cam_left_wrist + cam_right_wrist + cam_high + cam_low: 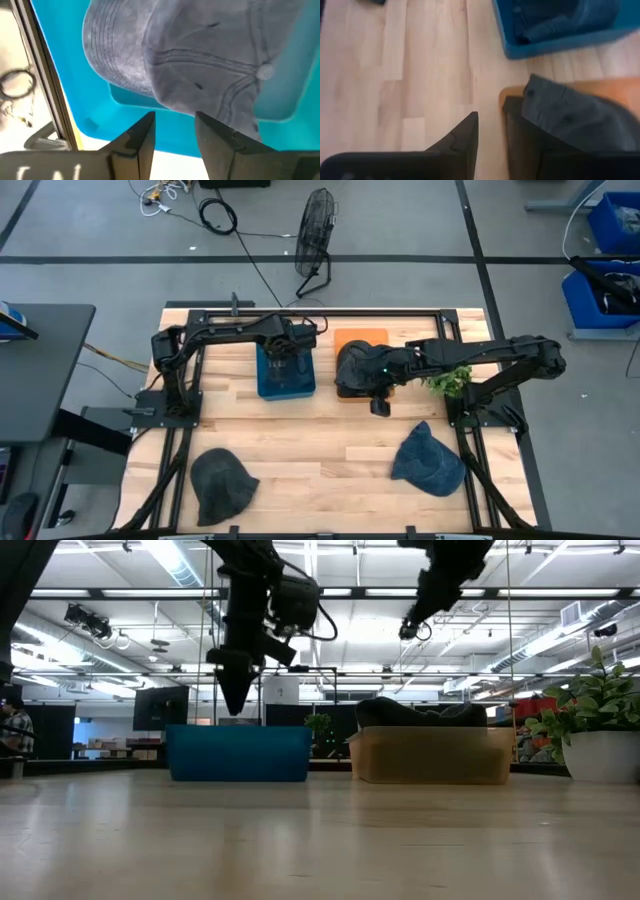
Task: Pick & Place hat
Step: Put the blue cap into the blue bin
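A grey-blue cap (200, 55) lies inside the blue bin (285, 385). My left gripper (175, 130) hangs open just above it, over the bin (238, 753), and touches nothing. A dark hat (355, 365) fills the orange bin (360, 338), bulging over its rim (420, 712). My right gripper (380, 406) is open and raised by that bin's near edge. In the right wrist view the dark hat (570, 115) lies beside the fingers. A dark grey hat (222, 483) and a blue hat (428, 460) lie flat on the table near its near edge.
A potted plant (450, 380) stands right of the orange bin, under the right arm. The two bins sit side by side at the table's far middle. Bare wood lies between the bins and the two loose hats. A fan stands on the floor beyond the far edge.
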